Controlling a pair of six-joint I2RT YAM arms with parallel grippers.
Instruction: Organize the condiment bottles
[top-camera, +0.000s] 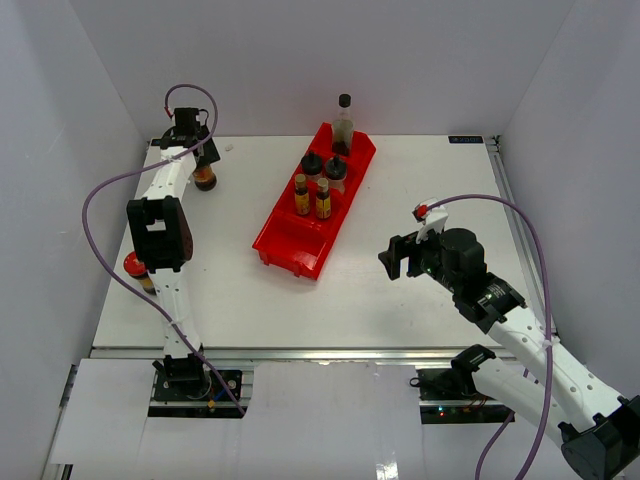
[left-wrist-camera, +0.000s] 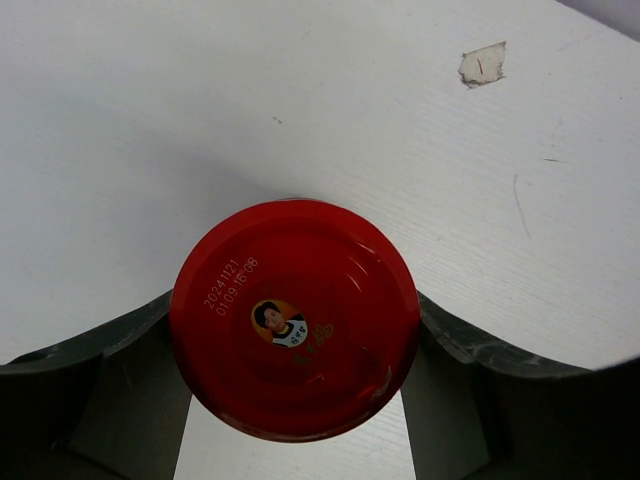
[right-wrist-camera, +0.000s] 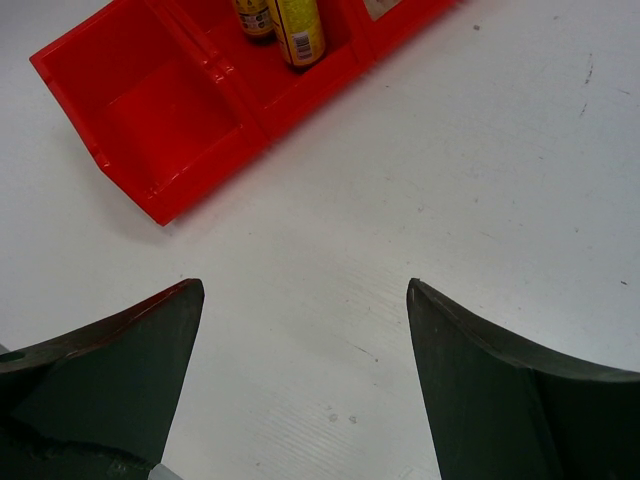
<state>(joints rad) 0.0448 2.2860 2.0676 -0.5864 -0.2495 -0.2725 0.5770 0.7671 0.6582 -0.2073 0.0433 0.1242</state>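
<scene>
A squat red-lidded dark jar (top-camera: 205, 179) stands at the table's far left corner, and my left gripper (top-camera: 202, 166) is shut on it. From the left wrist its red lid (left-wrist-camera: 295, 318) fills the gap, with both fingers (left-wrist-camera: 128, 362) pressed to its sides. A second red-lidded jar (top-camera: 134, 267) stands at the left edge, half hidden by the left arm. The red tray (top-camera: 296, 250) holds a tall clear bottle (top-camera: 343, 124), two black-capped shakers (top-camera: 312, 165) and two yellow-labelled bottles (top-camera: 301, 195). My right gripper (top-camera: 400, 258) hangs open over bare table, right of the tray.
The tray's near compartment (right-wrist-camera: 170, 110) holds nothing, and the yellow-labelled bottles (right-wrist-camera: 297, 30) fill the one behind it. White walls close in the table on the left, back and right. A small scuff (left-wrist-camera: 482, 64) marks the tabletop beyond the jar.
</scene>
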